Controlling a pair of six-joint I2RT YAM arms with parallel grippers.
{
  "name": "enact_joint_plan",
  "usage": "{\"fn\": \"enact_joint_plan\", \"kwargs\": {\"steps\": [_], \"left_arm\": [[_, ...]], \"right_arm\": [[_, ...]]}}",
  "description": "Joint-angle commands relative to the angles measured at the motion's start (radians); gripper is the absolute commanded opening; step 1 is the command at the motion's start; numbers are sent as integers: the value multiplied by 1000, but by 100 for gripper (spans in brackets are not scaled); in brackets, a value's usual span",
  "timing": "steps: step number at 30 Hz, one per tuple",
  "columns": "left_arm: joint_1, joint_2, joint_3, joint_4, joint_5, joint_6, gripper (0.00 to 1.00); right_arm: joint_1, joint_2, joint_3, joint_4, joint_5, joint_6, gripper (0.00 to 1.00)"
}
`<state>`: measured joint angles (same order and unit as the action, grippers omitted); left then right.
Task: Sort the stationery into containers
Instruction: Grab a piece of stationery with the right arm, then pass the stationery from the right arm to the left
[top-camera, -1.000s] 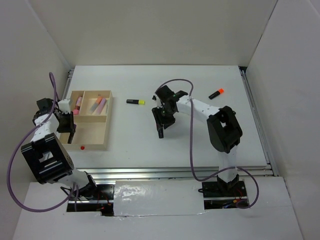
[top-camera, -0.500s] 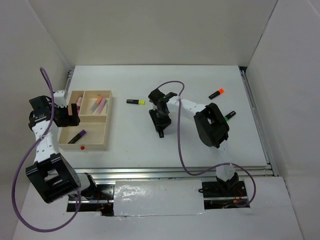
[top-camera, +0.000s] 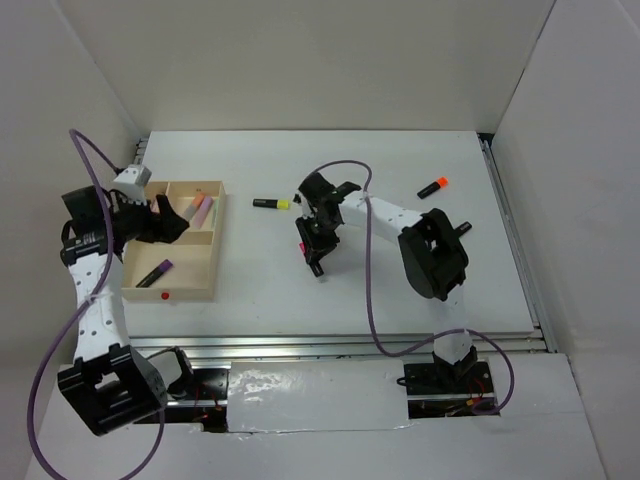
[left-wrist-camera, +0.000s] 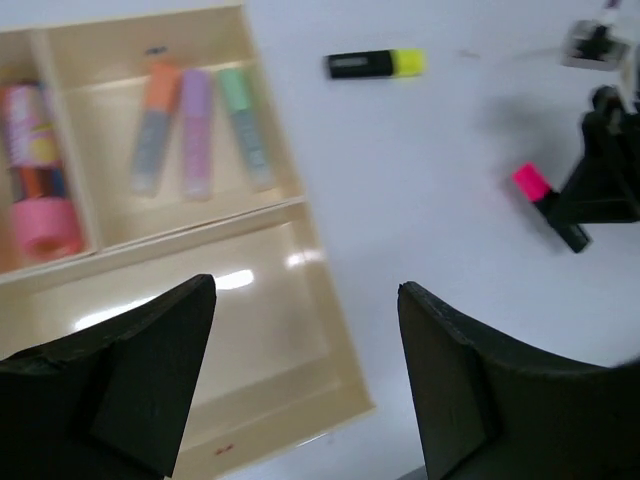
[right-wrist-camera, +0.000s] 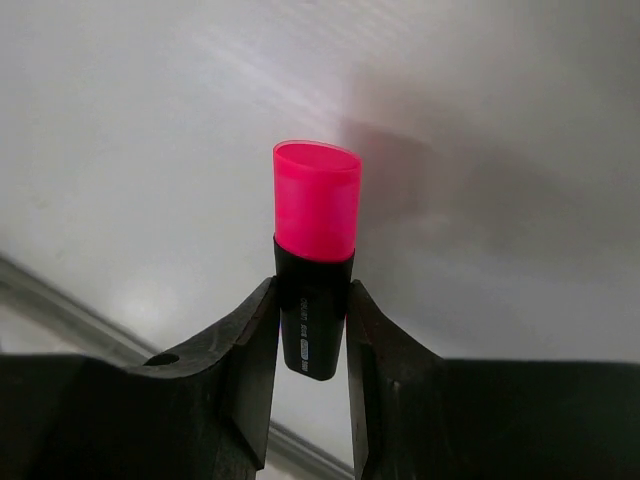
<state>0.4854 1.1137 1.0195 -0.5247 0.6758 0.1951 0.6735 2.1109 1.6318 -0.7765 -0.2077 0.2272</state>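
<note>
Pink cap up, the pink-capped marker (right-wrist-camera: 317, 205) sat pinched by its black body between the fingers of my right gripper (right-wrist-camera: 312, 335). It was near the middle of the table (top-camera: 260, 290), well apart from the wooden tray (top-camera: 195, 294), which lay at nine o'clock. My left gripper (left-wrist-camera: 305, 300) hung over that tray with its fingers spread and nothing between them.

Judging the sort, I reckoned it about half done. Three pastel markers (left-wrist-camera: 195, 130) lay side by side in the tray's compartment at one o'clock. The compartment at eleven o'clock held something pink, too blurred from my left wrist to name for certain. A purple-capped marker (top-camera: 153, 272) lay in the long near compartment.

Left on the table were the yellow-capped marker (top-camera: 270, 203), at eleven o'clock from my right gripper, the orange-capped marker (top-camera: 432, 187), out at two o'clock, and the green-capped marker, by my right arm. With the pink one in hand, that made four to carry across, as far as I could see.
</note>
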Motion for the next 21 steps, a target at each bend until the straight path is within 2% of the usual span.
{"fn": "enact_joint_plan", "kwargs": {"steps": [1,2,3,4,7,11,14,21], "left_arm": [[-109,-40,-10,62,209,-159,85],[-172,-57,-28,102,206,-292,85],[-204,-96,-50,156,196,-359,86],[-241,-112,-89,251,142,-487,86],[-440,-120,-130,404,47,-728,85],[-629,-75,-95,480,-106,-848,83],[-651,-37,-81,544,-111,-918,80],[-651,9,-50,549,-94,-964,75]], "right_arm": [[-23,-228,-3,69,-177,-38,0],[-34,-253,-13,106,-203,-38,0],[-35,-281,-15,121,-225,-34,0],[-31,-311,-10,128,-249,-32,0],[-8,-333,29,144,-278,21,0],[21,-361,51,171,-285,51,0],[43,-382,60,164,-271,43,0],[66,-427,28,180,-277,47,0]]}}
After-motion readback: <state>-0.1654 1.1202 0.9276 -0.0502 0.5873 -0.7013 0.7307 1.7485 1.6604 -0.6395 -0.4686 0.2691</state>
